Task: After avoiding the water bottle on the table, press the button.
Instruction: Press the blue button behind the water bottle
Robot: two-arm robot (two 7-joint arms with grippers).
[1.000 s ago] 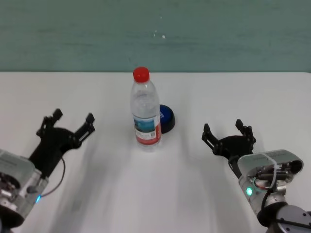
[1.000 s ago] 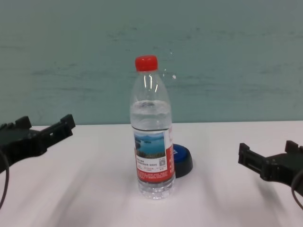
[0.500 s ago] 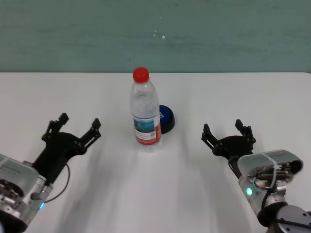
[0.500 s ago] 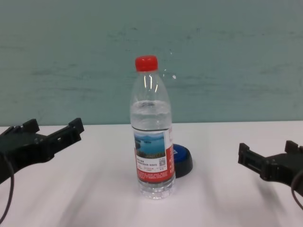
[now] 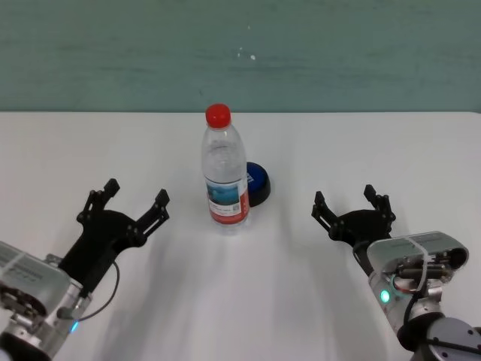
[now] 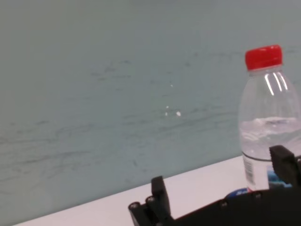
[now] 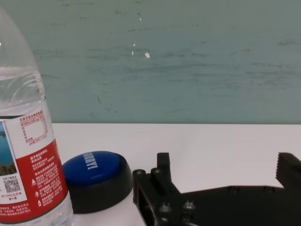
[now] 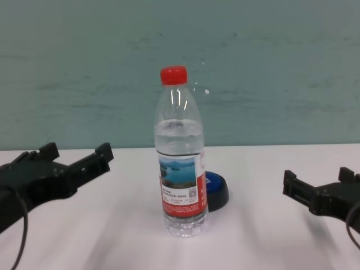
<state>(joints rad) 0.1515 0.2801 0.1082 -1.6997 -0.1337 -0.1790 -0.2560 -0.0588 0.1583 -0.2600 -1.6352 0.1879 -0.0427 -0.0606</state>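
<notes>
The water bottle [image 5: 225, 177] is standing upright near the middle of the table [image 5: 316, 143], and the button [image 5: 257, 183] is sitting just behind it and a little toward the robot's right, its near-left edge hiding behind the bottle in the head and chest views. The left gripper [image 5: 135, 204] is hovering over the table to the bottle's left with its fingers spread wide and holding nothing; the right gripper [image 5: 353, 203] is waiting on the other side, likewise spread and empty, with a clear line to the button. The bottle is looking tall and narrow-footed, filled with water most of the way up, so it is probably carrying some weight but would likely tip from a sideways knock high on its body; its smooth plastic wall looks slippery and a bit yielding. It needs no hold at all, only a wide berth. The button, low and rigid-looking, is asking for a downward push on the blue dome rather than a grip. White lettering is showing on the dome in the right wrist view, too slanted to read; the bottle's label is carrying small print and a square code, also unreadable.
</notes>
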